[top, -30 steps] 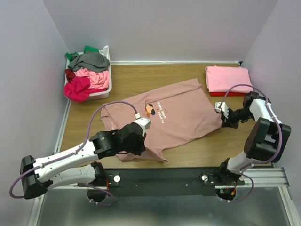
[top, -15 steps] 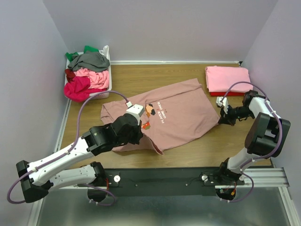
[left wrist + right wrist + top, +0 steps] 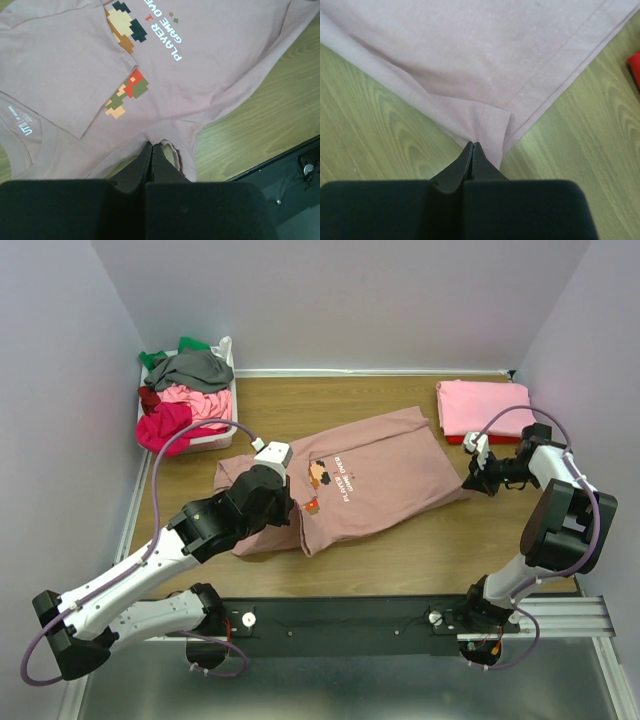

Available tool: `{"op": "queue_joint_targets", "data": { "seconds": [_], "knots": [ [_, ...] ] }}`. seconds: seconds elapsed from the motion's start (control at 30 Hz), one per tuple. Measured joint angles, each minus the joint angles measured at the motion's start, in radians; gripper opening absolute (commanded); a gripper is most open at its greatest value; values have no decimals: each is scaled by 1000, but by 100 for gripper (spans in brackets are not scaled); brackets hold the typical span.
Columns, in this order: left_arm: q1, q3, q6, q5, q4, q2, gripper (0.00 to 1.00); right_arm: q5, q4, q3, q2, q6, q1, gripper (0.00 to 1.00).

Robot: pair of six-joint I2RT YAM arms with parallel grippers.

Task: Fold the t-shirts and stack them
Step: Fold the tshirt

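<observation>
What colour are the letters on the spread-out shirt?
White letters on the dusty-pink t-shirt. The left wrist view shows them best.

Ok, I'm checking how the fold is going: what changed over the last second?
The left gripper, shut on the near edge of the shirt, carried it away from the bases, folding that side over. The right gripper, pinching the hem corner, shifted slightly farther away. The basket and the folded pile stayed put.
</observation>
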Motion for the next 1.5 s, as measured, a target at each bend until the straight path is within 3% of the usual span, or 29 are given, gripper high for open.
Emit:
{"op": "queue_joint_targets", "data": {
  "seconds": [0.97,1.5],
  "knots": [
    [239,-6,55,5,69,-29,0,-2,265,101,57,314,104,0],
    [390,-22,114,107,140,23,0,58,339,132,132,406,165,0]
  ]
}}
